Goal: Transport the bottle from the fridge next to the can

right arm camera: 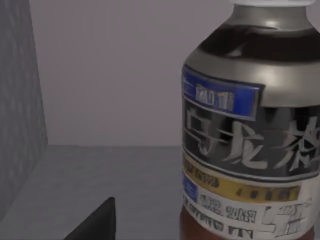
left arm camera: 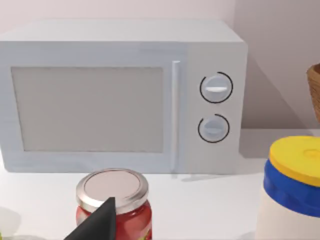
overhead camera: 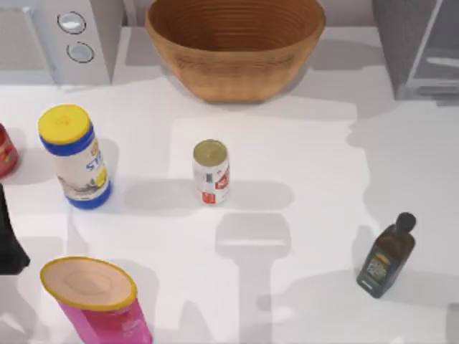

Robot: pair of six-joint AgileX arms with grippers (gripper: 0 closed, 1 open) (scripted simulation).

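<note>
Bottle (right arm camera: 252, 130) stands upright inside the fridge (right arm camera: 17, 110), close in front of the right wrist camera, on the grey fridge floor with the grey back wall behind it; its white cap is just visible at the top, and a grey-blue label band with a yellow strip wraps the body above the reddish-brown base. One dark finger (right arm camera: 97, 222) of the right end effector shows near the bottle without touching it; whether that end effector is apart or together I cannot tell. From above, the fridge (overhead camera: 419, 46) sits at the tabletop's far right corner, and the can (overhead camera: 211, 172) stands upright near the middle of the tabletop (overhead camera: 308, 150), well apart from the fridge. A wooden bowl (overhead camera: 235, 44) sits behind the can, a canister (overhead camera: 74, 155) with a yellow lid stands to its left, a pink tube (overhead camera: 100, 301) is at the near left, and an olive bottle (overhead camera: 387, 256) leans at the near right. Left arm (overhead camera: 8, 240) is at the left edge; its wrist view faces a microwave (left arm camera: 120, 95) and a red jar (left arm camera: 114, 202), with one dark finger (left arm camera: 97, 225) in front of the jar, and its end effector's opening cannot be told either.
</note>
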